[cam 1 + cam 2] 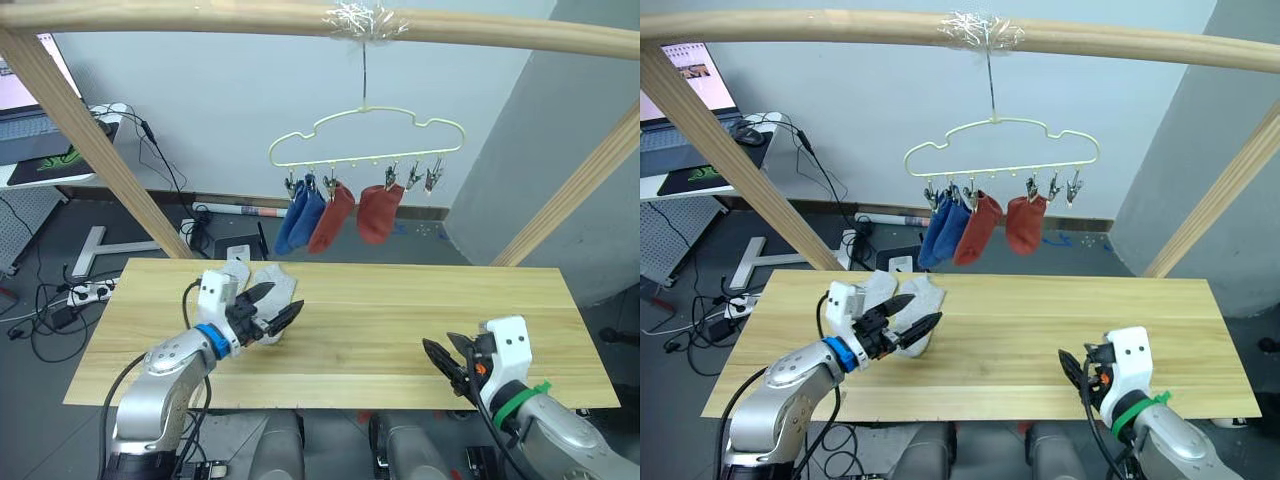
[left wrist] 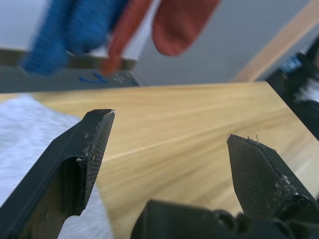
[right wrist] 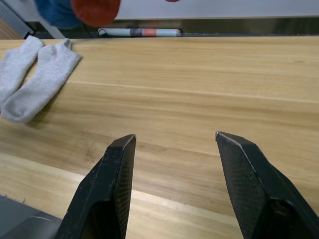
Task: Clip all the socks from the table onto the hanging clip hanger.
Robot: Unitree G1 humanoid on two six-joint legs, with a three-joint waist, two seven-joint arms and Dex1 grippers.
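The pale yellow clip hanger [image 1: 365, 135] hangs from the top pole above the table's far edge. Two blue socks [image 1: 299, 216] and two rust red socks [image 1: 332, 218] [image 1: 379, 212] are clipped to it, with bare clips at its right end. Two light grey socks [image 3: 40, 79] lie side by side on the table [image 1: 400, 300] at its far left. My left gripper [image 1: 283, 300] is open just over the near end of the grey socks [image 1: 272, 282], holding nothing. My right gripper [image 1: 442, 352] is open and empty above bare wood near the front right edge.
A wooden frame surrounds the table: a top pole [image 1: 300, 15] and slanted poles on the left [image 1: 90, 140] and right [image 1: 570, 200]. A desk with a laptop [image 1: 30, 120] stands beyond the left side. Cables and a power strip [image 1: 85, 292] lie on the floor.
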